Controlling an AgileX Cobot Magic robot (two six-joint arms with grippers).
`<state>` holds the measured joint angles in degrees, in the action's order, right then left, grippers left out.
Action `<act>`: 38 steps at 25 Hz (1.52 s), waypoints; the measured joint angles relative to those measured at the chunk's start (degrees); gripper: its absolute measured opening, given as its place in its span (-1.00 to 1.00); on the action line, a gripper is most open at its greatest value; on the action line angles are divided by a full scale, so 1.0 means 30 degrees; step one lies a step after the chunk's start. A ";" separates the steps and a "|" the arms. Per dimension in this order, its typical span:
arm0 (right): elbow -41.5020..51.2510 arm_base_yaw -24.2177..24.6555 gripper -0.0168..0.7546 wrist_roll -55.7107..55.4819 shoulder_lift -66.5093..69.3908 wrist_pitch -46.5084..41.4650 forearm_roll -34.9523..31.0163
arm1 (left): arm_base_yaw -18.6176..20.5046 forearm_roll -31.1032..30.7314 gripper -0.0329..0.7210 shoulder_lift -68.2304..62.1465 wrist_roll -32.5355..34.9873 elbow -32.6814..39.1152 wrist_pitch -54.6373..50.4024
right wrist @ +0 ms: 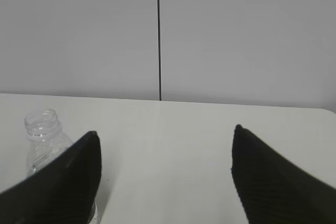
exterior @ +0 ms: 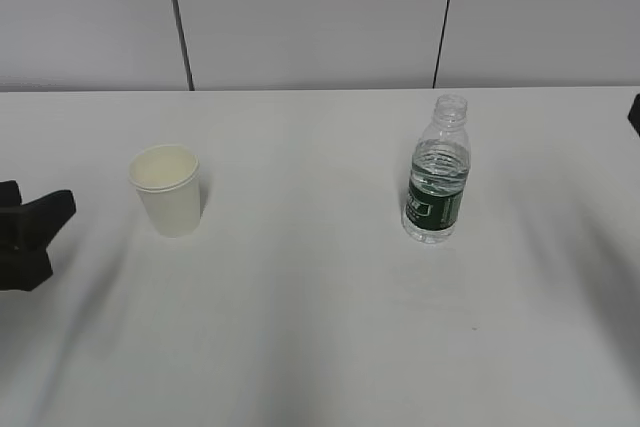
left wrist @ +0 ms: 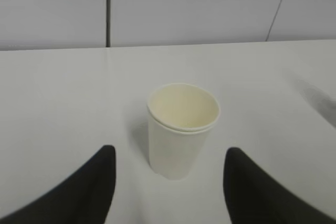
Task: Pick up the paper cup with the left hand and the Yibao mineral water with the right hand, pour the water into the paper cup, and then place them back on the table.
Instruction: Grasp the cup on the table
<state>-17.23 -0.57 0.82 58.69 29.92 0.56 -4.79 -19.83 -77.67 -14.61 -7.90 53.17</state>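
A paper cup (exterior: 167,190) stands upright on the white table (exterior: 300,327), well left of an uncapped water bottle (exterior: 438,175), also upright, in the exterior view. The left pincer (exterior: 30,232) sits at the table's left edge, near the cup but apart from it; only a sliver of the right arm shows at the far right.

From the left wrist, the left pincer (left wrist: 169,182) gapes wide, the cup (left wrist: 181,129) centered just ahead, untouched.

From the right wrist, the right pincer (right wrist: 165,174) spreads wide; the bottle (right wrist: 44,140) stands behind its left finger (right wrist: 63,182).
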 joint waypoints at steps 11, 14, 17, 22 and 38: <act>0.0000 0.0000 0.52 -0.2968 0.4246 0.3877 0.6306 | 0.0000 -0.1810 0.16 -0.7773 0.1461 -0.0394 0.3982; 0.0000 0.0000 0.52 -0.3096 0.4944 0.4877 0.6682 | 0.0000 -0.1889 0.16 -0.8747 0.2130 -0.0421 0.3998; -0.0038 0.0000 0.52 -0.3160 0.6251 0.6398 0.6902 | 0.0000 -0.2055 0.16 -0.8821 0.2354 -0.0421 0.4020; -0.0075 0.0000 0.52 -0.3160 0.8556 0.8370 0.6976 | 0.0000 -0.2149 0.16 -0.8821 0.2375 -0.0437 0.4020; -0.0190 0.0000 0.52 -0.3177 1.2711 1.1687 0.6976 | 0.0000 -0.1882 0.65 -1.0903 0.2409 -0.4099 0.4068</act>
<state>-17.80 -0.57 -8.71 96.83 64.99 21.48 -4.79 -25.48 -110.38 -7.39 -20.19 65.37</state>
